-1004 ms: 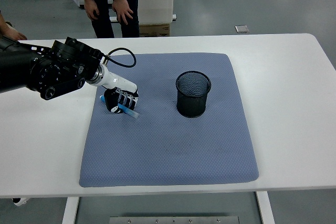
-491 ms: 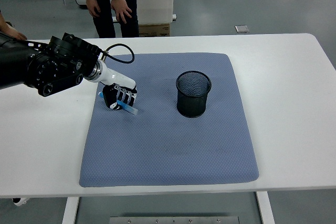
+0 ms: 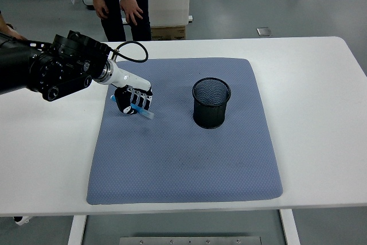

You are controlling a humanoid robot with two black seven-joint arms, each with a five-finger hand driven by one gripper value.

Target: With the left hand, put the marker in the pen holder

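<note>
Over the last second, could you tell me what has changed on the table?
The left hand, shut on the blue marker, has risen slightly and shifted up and a little right, toward the pen holder. The pen holder and blue mat stayed put.

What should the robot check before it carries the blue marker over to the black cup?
1. Marker gripped by the left hand: ok, fingers curled around it.
2. Mesh pen holder upright, opening facing up: ok.
3. Pen holder has room inside: ok, looks empty.
4. Blue mat between hand and holder free of obstacles: ok.
5. Marker lifted off the mat: cannot tell.
6. Person behind the table staying out of the way: ok, hands are off the table.
</note>
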